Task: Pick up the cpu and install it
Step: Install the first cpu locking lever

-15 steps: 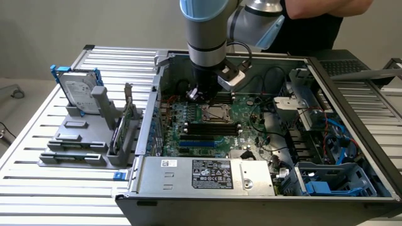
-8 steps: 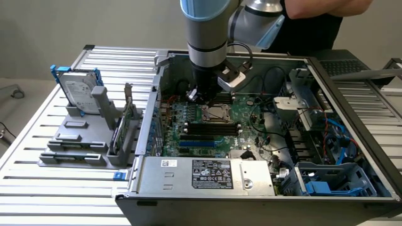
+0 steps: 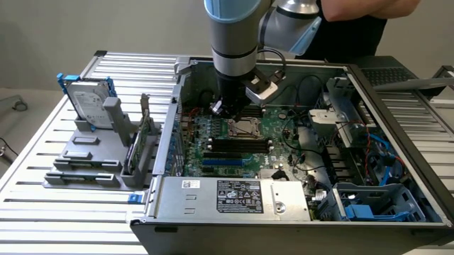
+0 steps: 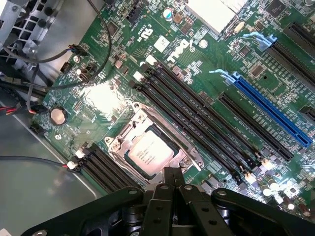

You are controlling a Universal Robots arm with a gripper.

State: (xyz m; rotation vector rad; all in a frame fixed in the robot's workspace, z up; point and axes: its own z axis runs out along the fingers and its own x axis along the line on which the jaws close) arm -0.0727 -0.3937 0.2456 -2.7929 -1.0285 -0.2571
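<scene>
Over the open case: the scene is read from the exterior view's left to its right.
Fixture: a grey rack on the slatted table is seen holding an upright hard drive, well apart from the work.
Gripper: the gripper is held just above the socket, fingers drawn together, nothing clamped.
Cpu: the cpu is seen lying flat in the socket frame on the motherboard.
Arm: the arm is posed near vertical, wrist pointed down into the case.
Risk: if the chip is not fully seated, pins could be bent by any downward press.
</scene>
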